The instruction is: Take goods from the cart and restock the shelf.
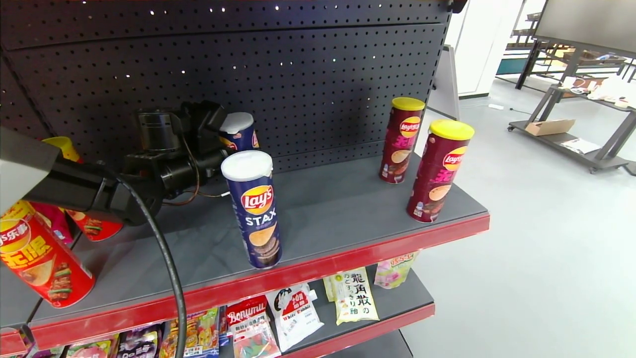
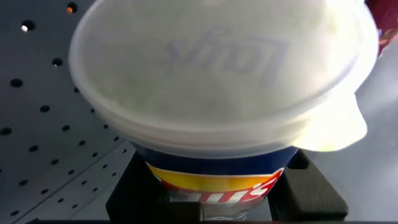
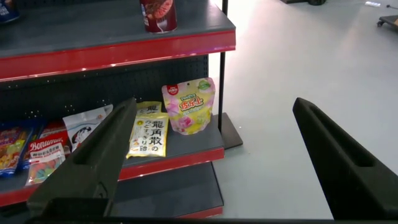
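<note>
1. Shelf (image 1: 338, 209), grey with a red front edge, is seen before a black pegboard (image 1: 308, 74).
2. A blue can (image 1: 239, 130) with a white lid is held at the back of the shelf, near the pegboard, by the left pincer (image 2: 221, 196), whose fingers (image 2: 314, 190) are closed on its sides.
3. A second blue can (image 1: 253, 209), labelled with a red-and-yellow roundel and white lettering, is stood upright near the front edge.
4. Two maroon cans (image 1: 401, 139) with yellow lids are set at the shelf's right end.
5. Red cans (image 1: 39, 258) with yellow lettering are placed at the left end.
6. The right pincer (image 3: 211, 155) is held wide open, facing snack bags (image 3: 188, 106) on a lower shelf (image 3: 186, 146).
</note>
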Tool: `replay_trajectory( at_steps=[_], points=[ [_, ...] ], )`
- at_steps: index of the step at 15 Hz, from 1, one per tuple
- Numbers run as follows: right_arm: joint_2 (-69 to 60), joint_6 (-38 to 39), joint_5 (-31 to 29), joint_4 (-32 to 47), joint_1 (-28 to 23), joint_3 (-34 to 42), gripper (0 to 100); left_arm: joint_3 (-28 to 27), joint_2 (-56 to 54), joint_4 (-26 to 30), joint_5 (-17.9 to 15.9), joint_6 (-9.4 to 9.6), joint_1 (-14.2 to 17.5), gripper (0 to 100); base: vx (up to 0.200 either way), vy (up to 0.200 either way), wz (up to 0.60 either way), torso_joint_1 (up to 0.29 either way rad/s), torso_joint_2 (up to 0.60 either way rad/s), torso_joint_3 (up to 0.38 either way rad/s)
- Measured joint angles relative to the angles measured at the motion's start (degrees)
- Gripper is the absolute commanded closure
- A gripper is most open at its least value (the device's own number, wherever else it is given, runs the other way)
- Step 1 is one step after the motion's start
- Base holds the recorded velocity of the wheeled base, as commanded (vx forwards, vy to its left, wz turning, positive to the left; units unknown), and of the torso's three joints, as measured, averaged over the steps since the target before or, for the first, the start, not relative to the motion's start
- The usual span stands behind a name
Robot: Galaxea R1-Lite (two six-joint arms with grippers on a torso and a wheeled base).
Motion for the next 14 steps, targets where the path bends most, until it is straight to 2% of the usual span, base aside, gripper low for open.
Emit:
replay_trajectory(
  at_steps=[1, 2, 5, 7, 11, 14],
  points=[
    [0.0, 0.0, 0.0, 0.0, 0.05, 0.0, 0, 0.11, 0.0, 0.12, 0.0, 1.37, 0.02, 100, 0.0, 0.0, 0.0, 0.0, 0.0, 0.0],
    [0.0, 0.02, 0.0, 0.0, 0.09, 0.0, 0, 0.16, 0.0, 0.2, -0.02, 1.51, 0.02, 100, 0.0, 0.0, 0.0, 0.0, 0.0, 0.0],
    [0.0, 0.0, 0.0, 0.0, 0.05, 0.0, 0, 0.29, 0.0, 0.52, 0.0, 1.07, 0.07, 100, 0.0, 0.0, 0.0, 0.0, 0.0, 0.0],
    [0.0, 0.0, 0.0, 0.0, 0.05, -0.05, 0, 0.41, -0.01, 0.56, -0.22, 0.13, 0.02, 100, 0.0, 0.0, 0.0, 0.0, 0.0, 0.0],
    [0.0, 0.0, 0.0, 0.0, 0.05, -0.02, 0, -0.02, -0.01, 0.52, -0.24, -0.09, 0.0, 100, 0.0, 0.0, 0.0, 0.0, 0.0, 0.0],
    [0.0, 0.0, -0.02, 0.0, 0.05, -0.02, 0, -0.67, 0.32, 0.22, -0.41, -1.3, -0.66, 100, 0.0, 0.0, 0.0, 0.0, 0.0, 0.0]
  ],
)
